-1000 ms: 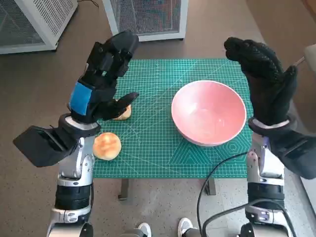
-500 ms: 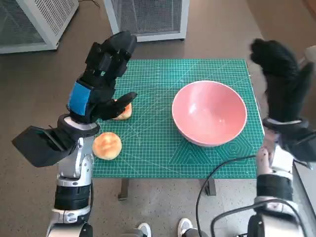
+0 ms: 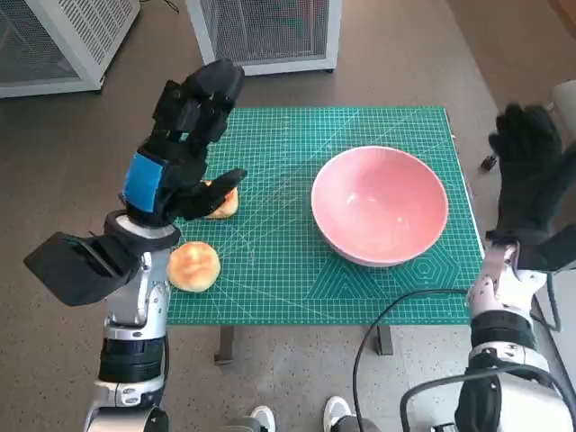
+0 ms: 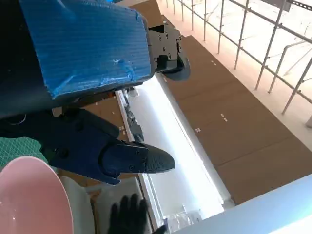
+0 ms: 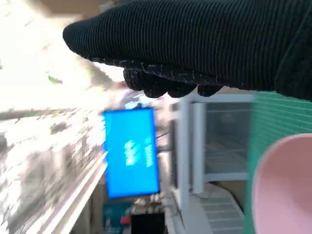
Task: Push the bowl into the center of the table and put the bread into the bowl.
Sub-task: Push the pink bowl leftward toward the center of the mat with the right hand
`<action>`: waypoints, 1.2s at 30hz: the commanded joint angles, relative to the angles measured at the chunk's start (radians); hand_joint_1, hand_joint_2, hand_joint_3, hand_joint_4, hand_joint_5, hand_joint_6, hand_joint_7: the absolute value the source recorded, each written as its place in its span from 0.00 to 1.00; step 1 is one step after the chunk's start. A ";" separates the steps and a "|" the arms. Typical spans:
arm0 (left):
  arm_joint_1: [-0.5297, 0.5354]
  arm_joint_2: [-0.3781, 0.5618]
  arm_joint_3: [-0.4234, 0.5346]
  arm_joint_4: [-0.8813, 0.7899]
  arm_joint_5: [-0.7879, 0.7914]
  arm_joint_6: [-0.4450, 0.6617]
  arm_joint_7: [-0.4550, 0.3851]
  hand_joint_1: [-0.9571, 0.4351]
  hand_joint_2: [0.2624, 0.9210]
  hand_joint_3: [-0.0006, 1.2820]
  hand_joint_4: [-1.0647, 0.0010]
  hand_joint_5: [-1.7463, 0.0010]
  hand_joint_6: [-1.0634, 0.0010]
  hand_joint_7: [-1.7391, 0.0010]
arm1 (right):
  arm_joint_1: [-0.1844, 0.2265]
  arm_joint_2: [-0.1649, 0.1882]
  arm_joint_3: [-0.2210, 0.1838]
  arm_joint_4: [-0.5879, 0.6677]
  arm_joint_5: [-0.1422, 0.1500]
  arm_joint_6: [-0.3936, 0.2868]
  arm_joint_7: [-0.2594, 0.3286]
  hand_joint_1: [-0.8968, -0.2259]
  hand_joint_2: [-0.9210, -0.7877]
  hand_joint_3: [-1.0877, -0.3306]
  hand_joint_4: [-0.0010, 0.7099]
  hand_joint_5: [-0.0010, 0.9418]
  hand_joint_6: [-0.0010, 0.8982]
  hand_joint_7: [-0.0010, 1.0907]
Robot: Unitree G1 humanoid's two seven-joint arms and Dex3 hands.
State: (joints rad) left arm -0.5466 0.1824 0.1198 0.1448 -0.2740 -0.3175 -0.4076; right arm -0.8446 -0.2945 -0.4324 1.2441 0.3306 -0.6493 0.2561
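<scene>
A pink bowl (image 3: 380, 205) sits on the right half of the green cutting mat (image 3: 288, 261), empty; its rim shows in the left wrist view (image 4: 29, 195) and the right wrist view (image 5: 282, 185). Two bread rolls lie at the mat's left: one (image 3: 194, 265) near the front edge, the other (image 3: 221, 202) partly hidden under my left hand (image 3: 180, 135). That hand hovers above the mat, fingers spread, holding nothing. My right hand (image 3: 533, 175) is raised off the table's right edge, open, apart from the bowl.
White mesh cabinets (image 3: 261, 27) stand on the floor beyond the table, another (image 3: 63, 36) at the far left. A black cable (image 3: 396, 315) loops at the table's front right. Shoes (image 3: 337, 412) show below the front edge.
My right hand has swung rightward and away from the bowl, from over the mat's right edge to beyond the table. The left hand and both rolls have stayed put.
</scene>
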 commanded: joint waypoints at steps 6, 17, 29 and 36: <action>0.013 0.012 0.008 0.001 -0.003 -0.008 -0.010 0.28 1.00 0.21 0.85 1.00 1.00 0.64 | 0.042 0.043 -0.008 0.068 -0.023 0.137 -0.064 0.63 0.00 0.35 0.31 0.00 0.06 0.54; 0.017 0.028 0.011 0.012 0.016 -0.030 -0.006 0.28 1.00 0.22 0.85 1.00 1.00 0.64 | 0.043 0.114 -0.039 0.077 -0.007 0.236 -0.048 0.59 0.00 0.44 0.30 0.00 0.06 0.49; 0.027 0.050 0.026 0.027 0.015 -0.045 -0.010 0.27 1.00 0.22 0.84 1.00 1.00 0.66 | 0.024 0.176 -0.069 0.077 0.004 0.281 -0.035 0.53 0.00 0.52 0.28 0.00 0.07 0.41; 0.038 0.054 0.030 0.022 0.016 -0.041 -0.002 0.26 1.00 0.22 0.84 1.00 1.00 0.66 | -0.002 0.210 -0.093 0.075 0.024 0.297 -0.020 0.60 0.00 0.48 0.28 0.00 0.09 0.42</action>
State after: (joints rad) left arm -0.5250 0.2300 0.1436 0.1712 -0.2600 -0.3501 -0.4130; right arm -0.8380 -0.1059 -0.5132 1.3051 0.3445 -0.3754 0.2289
